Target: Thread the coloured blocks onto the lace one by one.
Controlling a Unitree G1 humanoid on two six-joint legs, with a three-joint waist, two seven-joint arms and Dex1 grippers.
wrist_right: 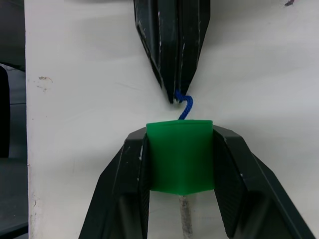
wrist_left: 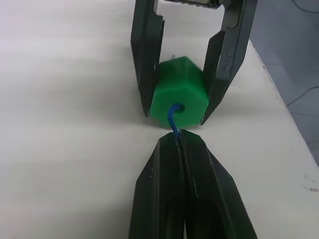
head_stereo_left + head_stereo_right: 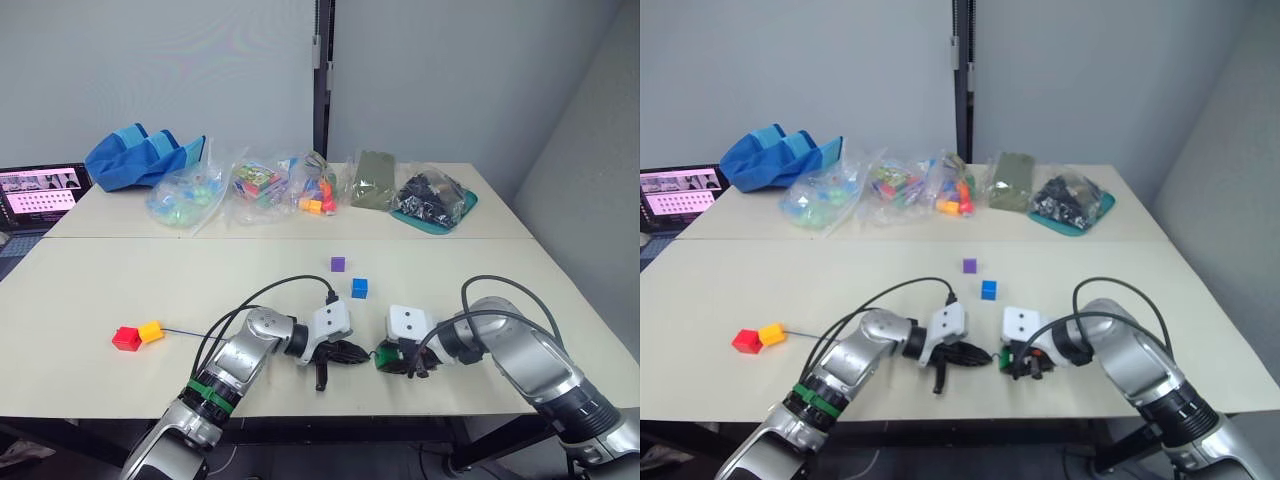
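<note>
Green block [image 2: 178,95] clamped in right hand [image 1: 180,164], lace [image 2: 173,119] pinched by left hand [image 2: 179,144] entering it; red [image 3: 125,338], orange [image 3: 151,331] threaded, blue [image 3: 359,288], purple [image 3: 338,264] waiting.

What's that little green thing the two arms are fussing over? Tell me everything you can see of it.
It is a small, plain green plastic-looking hexagonal block with a hole through it. The right end effector clamps it between its two black fingers, near the front edge of the pale table. A thin dark blue lace enters the hole on one face, pinched by the shut left end effector; a pale stiff tip pokes out the opposite side.
</note>
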